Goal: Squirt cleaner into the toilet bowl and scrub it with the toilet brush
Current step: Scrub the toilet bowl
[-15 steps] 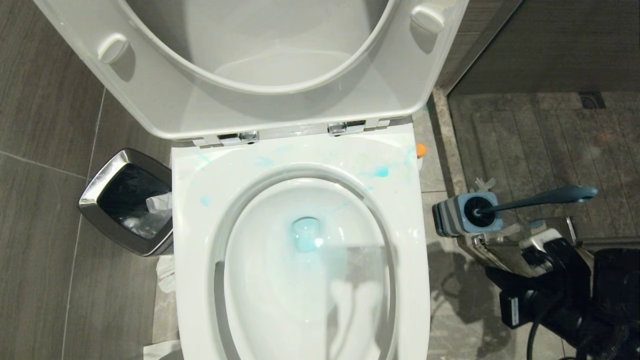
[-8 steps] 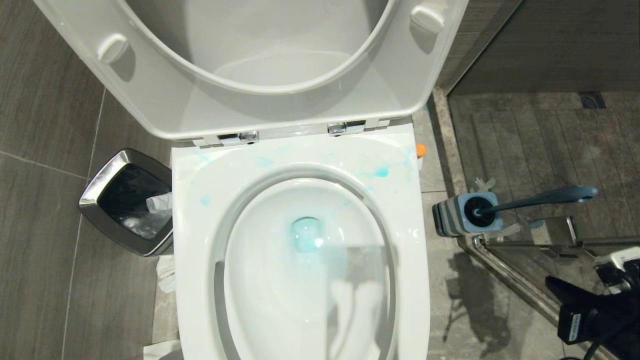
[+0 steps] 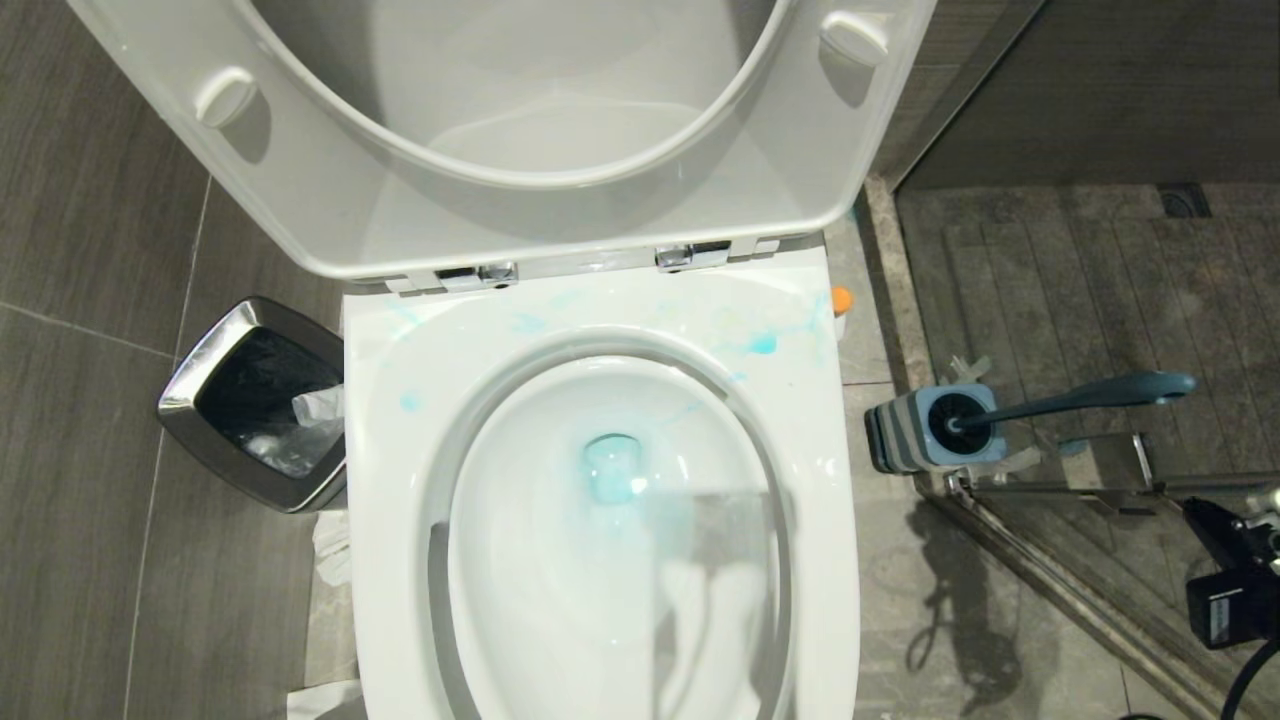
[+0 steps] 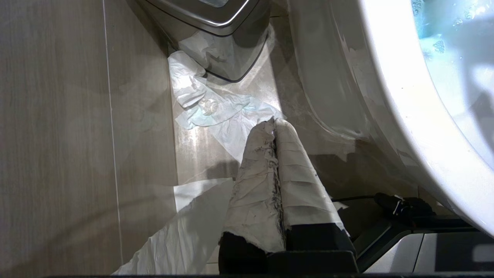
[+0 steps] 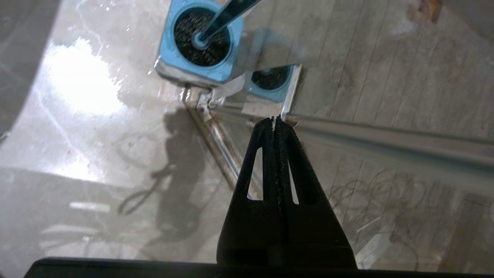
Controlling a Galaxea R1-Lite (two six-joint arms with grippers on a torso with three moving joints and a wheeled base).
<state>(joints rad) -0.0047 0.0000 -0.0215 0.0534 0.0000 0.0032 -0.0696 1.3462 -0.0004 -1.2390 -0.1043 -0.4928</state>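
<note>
toilet bowl (image 3: 600, 560): centre of the head view, seat and lid (image 3: 520, 130) both up. Turquoise water pooled at the drain, blue smears across the back of the rim (image 3: 760, 343).
cleaner (image 3: 841, 303): only the orange cap and a sliver of white bottle show, on the floor just behind the bowl's rear right corner – mostly hidden by the rim.
toilet brush (image 3: 1090, 395): sitting in its holder (image 3: 925, 430) on the floor to the right of the bowl, at the corner of the shower threshold. Black bristle head down in the holder, teal handle leaning off to the right. Nothing is touching it.
right gripper (image 5: 276, 122): fingers pressed together, nothing between them. Hangs over the floor by the metal shower rail (image 5: 386, 135), near the brush holder (image 5: 200, 42) but clear of it. In the head view only part of the right arm (image 3: 1235, 580) shows at the lower right edge, well off from the bowl.
left gripper (image 4: 273, 125): closed and empty – both fingers wrapped in white tape. Low beside the outer left wall of the bowl (image 4: 389, 77), pointing at the floor.
bin (image 3: 255, 400): steel-rimmed, dark liner, left of the bowl, close against its side.
tissue (image 4: 208, 104): crumpled white sheets on the floor between bin (image 4: 216, 23) and bowl, one with a faint blue stain; another sheet (image 4: 181, 231) lies nearer the left gripper.
floor: grey tiles, wet sheen on the right side by the holder.
</note>
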